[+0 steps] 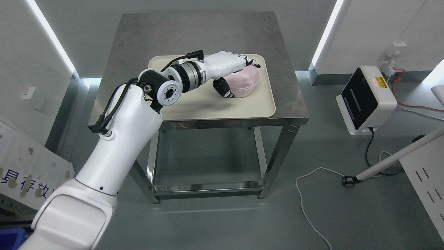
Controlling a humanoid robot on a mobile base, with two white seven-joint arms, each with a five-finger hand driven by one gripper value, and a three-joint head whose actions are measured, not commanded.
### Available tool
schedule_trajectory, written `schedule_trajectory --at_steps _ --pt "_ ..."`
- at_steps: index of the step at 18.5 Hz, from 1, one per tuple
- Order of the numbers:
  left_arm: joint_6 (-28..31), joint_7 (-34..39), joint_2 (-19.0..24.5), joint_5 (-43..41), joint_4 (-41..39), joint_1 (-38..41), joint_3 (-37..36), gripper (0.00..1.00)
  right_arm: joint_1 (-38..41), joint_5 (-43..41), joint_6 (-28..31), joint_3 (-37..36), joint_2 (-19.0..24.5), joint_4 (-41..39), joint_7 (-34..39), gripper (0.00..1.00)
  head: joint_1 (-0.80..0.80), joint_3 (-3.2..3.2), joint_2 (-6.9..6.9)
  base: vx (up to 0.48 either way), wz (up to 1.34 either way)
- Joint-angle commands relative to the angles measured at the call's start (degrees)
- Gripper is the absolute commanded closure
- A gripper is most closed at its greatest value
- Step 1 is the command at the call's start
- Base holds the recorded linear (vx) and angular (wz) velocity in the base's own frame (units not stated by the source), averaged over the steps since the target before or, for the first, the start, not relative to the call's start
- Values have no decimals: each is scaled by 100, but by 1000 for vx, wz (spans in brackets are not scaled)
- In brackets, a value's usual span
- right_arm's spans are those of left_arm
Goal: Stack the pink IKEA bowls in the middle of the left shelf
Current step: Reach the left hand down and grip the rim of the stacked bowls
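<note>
Pink bowl [244, 81], upright with its open side facing up, sits on the right half of a cream tray [208, 107] on a steel table [173, 34]. Whether it is one bowl or a nested pair cannot be told from this view. Left hand [232, 74] is over it: fingers [248, 61] lie along the top and far edge, thumb [223, 89] curls down at the near left rim, so the hand brackets the bowl in a half-closed span. Contact looks likely at the thumb, but whether the hold is firm cannot be told; I judge this as the grasp being set, not yet a lift. To do it well: close thumb and fingers evenly across the rim so the bowl does not skate on the smooth tray; the open rim gives an edge to pinch, so the thumb should hook under the lip, not press the curve. Lift straight up before swinging away, clear of the tray's raised edge. Keep the wrist level, since a tilted bowl may slip out of a wide pinch. No shelf shows here, so the carry will need a turn of the base. Right arm is not in view. A white device [366, 100] and cables [312, 194] lie on the floor to the right, well apart from the table.
</note>
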Motion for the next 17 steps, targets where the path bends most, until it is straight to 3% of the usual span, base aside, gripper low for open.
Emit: schedule_trajectory --at_steps 1,9,15,17 --pt "49 -62 -176 -210 428 -82 -231 17 167 0 -5 -61 -100 -193 3 0 0 0 0 0 0" --pt "75 -18 -176 -245 1298 -161 -258 31 167 0 -5 -61 -100 -193 3 0 0 0 0 0 0" --pt "427 9 -176 -237 1413 -170 -161 36 167 0 -6 -70 -100 -193 3 0 0 0 0 0 0" --pt "410 0 -176 -210 1404 -161 -143 44 167 0 -14 -70 -100 -193 3 0 0 0 0 0 0"
